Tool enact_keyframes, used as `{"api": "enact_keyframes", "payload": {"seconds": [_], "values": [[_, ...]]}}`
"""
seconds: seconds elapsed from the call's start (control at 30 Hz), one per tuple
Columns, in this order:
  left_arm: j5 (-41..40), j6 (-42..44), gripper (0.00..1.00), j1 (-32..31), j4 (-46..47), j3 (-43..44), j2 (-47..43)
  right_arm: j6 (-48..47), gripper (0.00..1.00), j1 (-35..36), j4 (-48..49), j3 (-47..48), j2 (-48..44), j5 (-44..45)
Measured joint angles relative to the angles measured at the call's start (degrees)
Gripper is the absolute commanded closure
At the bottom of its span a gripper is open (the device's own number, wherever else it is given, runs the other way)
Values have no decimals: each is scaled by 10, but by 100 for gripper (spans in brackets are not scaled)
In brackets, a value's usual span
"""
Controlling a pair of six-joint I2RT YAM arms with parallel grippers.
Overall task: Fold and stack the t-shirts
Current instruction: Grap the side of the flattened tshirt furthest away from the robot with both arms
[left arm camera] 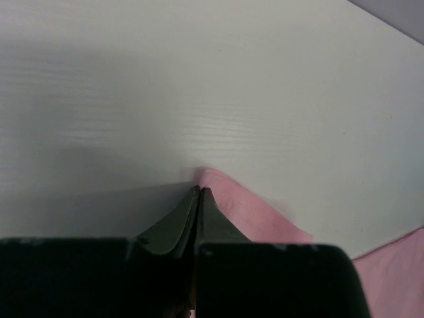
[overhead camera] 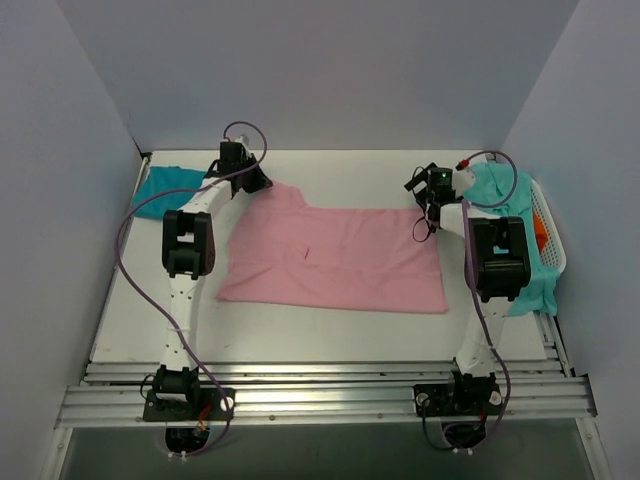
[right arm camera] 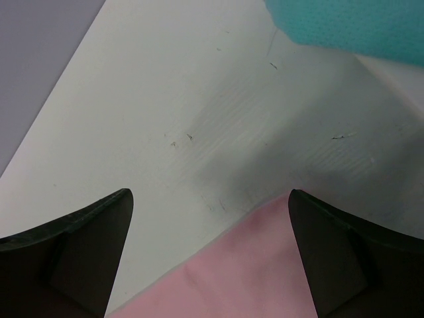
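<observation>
The light pink t-shirt [overhead camera: 335, 258] lies spread flat in the middle of the table. My left gripper [overhead camera: 262, 183] is at its far left corner. In the left wrist view the gripper [left arm camera: 200, 191] is shut, with the pink corner [left arm camera: 258, 215] peaking right at the tips. My right gripper [overhead camera: 425, 207] hovers over the far right corner. In the right wrist view it [right arm camera: 209, 193] is open, with the pink corner [right arm camera: 265, 278] between the fingers. The darker teal shirt [overhead camera: 165, 190] lies at the far left. The aqua-green shirt [overhead camera: 505, 195] is draped over the basket and shows at the top of the right wrist view [right arm camera: 344, 23].
A white plastic laundry basket [overhead camera: 552, 245] stands at the right edge, with something orange inside. Grey walls close in the table at the back and both sides. Metal rails run along the near edge by the arm bases.
</observation>
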Motion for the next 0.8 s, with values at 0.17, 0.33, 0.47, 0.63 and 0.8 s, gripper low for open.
{"api": "enact_keyframes", "payload": {"seconds": [0.17,0.33,0.47,0.63,0.8], "values": [[-33,-14,98,2,26,-48,-26,-16,0,0,-43,19,0,26],[-59,-15,98,2,19,-52,-33,-26,0,0,-78,26,-10,57],[-79,-10,98,1,-5,-39,-33,-30,0,0,-92,26,-14,68],[-104,5,98,3,-48,-19,-33,-30,0,0,-103,29,-14,68],[-109,12,98,8,-70,-10,-33,-31,1,1,-111,49,-1,69]]}}
